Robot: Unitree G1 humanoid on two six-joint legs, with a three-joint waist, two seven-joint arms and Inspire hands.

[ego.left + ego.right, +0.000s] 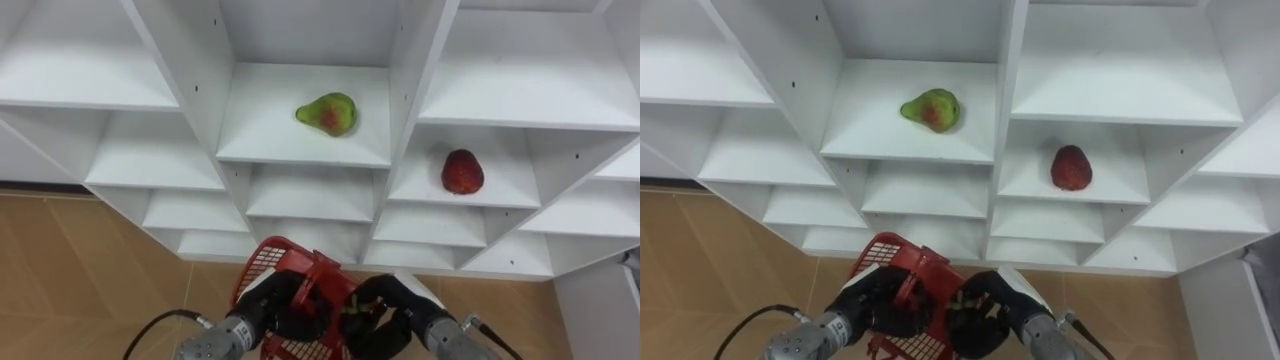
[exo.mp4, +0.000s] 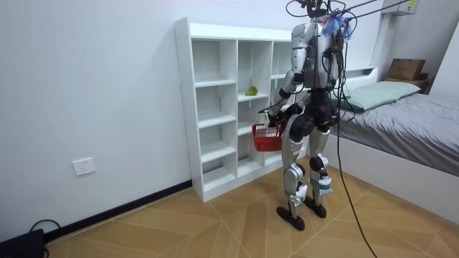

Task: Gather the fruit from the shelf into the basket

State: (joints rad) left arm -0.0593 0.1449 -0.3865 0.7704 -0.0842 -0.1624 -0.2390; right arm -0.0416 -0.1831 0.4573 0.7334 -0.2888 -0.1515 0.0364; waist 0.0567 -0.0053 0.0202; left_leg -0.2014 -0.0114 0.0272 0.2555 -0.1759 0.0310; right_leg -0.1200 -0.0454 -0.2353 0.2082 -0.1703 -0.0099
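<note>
Facing white shelves [image 1: 300,150], the robot grips a red basket [image 1: 262,262] with left hand [image 1: 268,305], while the right hand [image 1: 390,312] holds a small green item at its opening; a pear [image 1: 328,113] and a red fruit [image 1: 462,171] lie uncollected in separate compartments, so one hand must likely let go and reach.

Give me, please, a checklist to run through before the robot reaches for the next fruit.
1. Pear lies unobstructed on a shelf in the middle column: ok.
2. Red fruit lies in plain sight in the right column, one shelf lower: ok.
3. Red basket is gripped by the left hand: ok.
4. Right hand is free to reach: not yet; it holds a small green item at the basket.
5. Room left inside the basket: cannot tell; the hands cover its opening.
6. Robot stands close in front of the white shelf unit: ok.
</note>
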